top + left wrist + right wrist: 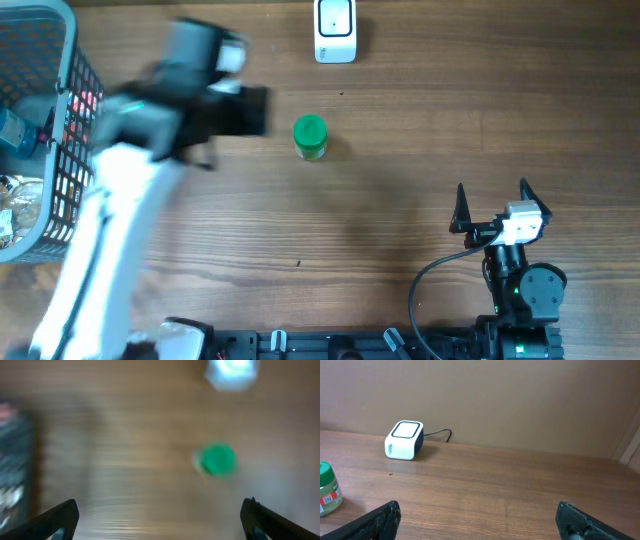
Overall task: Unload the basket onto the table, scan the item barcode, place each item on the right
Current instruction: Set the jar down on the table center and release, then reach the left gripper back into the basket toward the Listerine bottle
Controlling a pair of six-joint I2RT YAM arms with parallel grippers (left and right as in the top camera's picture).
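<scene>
Where the wood-grain bench point(400, 230) lies bare toward the middle of its far half, the small round jar point(310, 137) stands upright on its own, its lid a smooth green disc, its pale body wrapped in a printed label; nothing touches it. At the far edge sits the scanner point(335, 30), a white box with rounded corners and a dark-rimmed top window, a thin dark cable point(442, 434) trailing behind it. A grey plastic basket point(60, 150) of packets stands at the left edge. The left gripper point(160, 517), blurred, hangs between basket and jar, its black fingers spread wide and holding nothing; the right gripper point(493, 203) rests near the near right corner, its pointed fingers likewise wide and empty.
</scene>
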